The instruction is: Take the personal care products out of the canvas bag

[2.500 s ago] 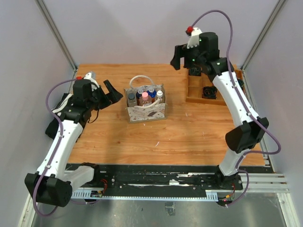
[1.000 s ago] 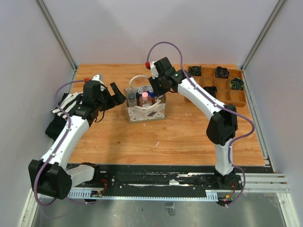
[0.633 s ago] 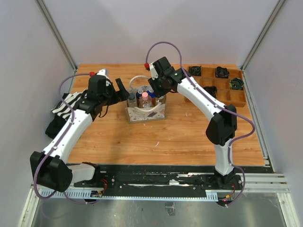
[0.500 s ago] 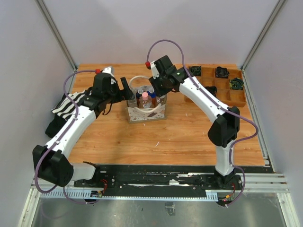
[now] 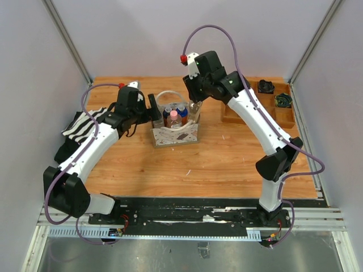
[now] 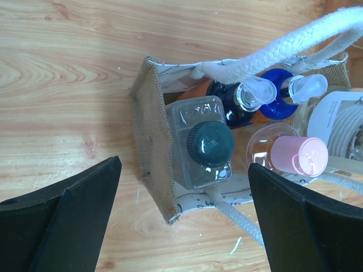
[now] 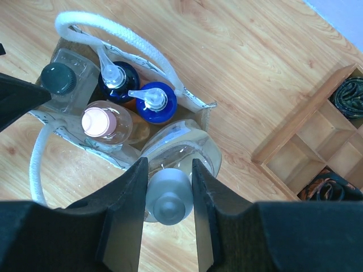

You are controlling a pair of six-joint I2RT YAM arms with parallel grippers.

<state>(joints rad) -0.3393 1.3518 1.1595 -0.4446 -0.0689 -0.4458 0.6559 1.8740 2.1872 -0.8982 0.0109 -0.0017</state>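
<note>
The canvas bag (image 5: 174,135) stands mid-table with white loop handles; its cream wall (image 6: 152,141) shows in the left wrist view. My right gripper (image 7: 166,187) is shut on the grey cap of a clear bottle (image 7: 180,144), held just above the bag's right end (image 7: 203,105). Inside the bag stand a pink-capped bottle (image 7: 97,122), two blue pump bottles (image 7: 153,102) and a dark-capped clear bottle (image 6: 207,144). My left gripper (image 6: 184,218) is open above the bag's left end, its jaws wide on either side of the dark-capped bottle and touching nothing.
A wooden compartment tray (image 5: 258,113) with dark coiled items lies at the back right, close to the right arm. A black-and-white striped cloth (image 5: 85,124) lies under the left arm at the left edge.
The right gripper has risen with the grey-capped bottle in its grip. The left gripper has shifted a little right and down to the bag's left end, still open.
</note>
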